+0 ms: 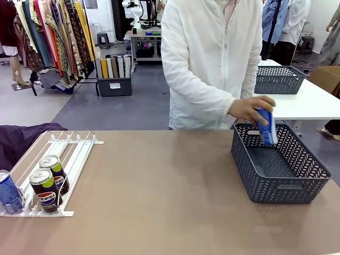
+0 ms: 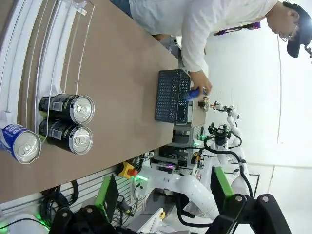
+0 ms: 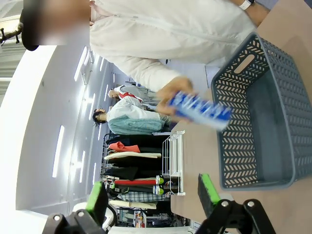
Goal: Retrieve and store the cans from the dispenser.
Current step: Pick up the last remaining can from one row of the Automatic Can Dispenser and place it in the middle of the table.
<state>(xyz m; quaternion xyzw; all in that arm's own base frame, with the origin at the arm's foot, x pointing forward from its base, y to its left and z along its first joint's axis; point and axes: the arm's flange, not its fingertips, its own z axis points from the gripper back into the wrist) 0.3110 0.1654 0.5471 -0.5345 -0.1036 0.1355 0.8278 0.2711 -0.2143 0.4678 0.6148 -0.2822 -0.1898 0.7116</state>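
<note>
At the left end of the table, two Pepsi cans and a blue can stand upright in the dispenser. They are nearest our left gripper, which is wide open and empty. Our right gripper is open and empty too. The person's hand holds a second blue can over the grey basket. The picture edge cuts off the first one.

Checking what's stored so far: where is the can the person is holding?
Front view, right side: the blue can is tilted in the person's hand at the far rim of the grey basket.
</note>
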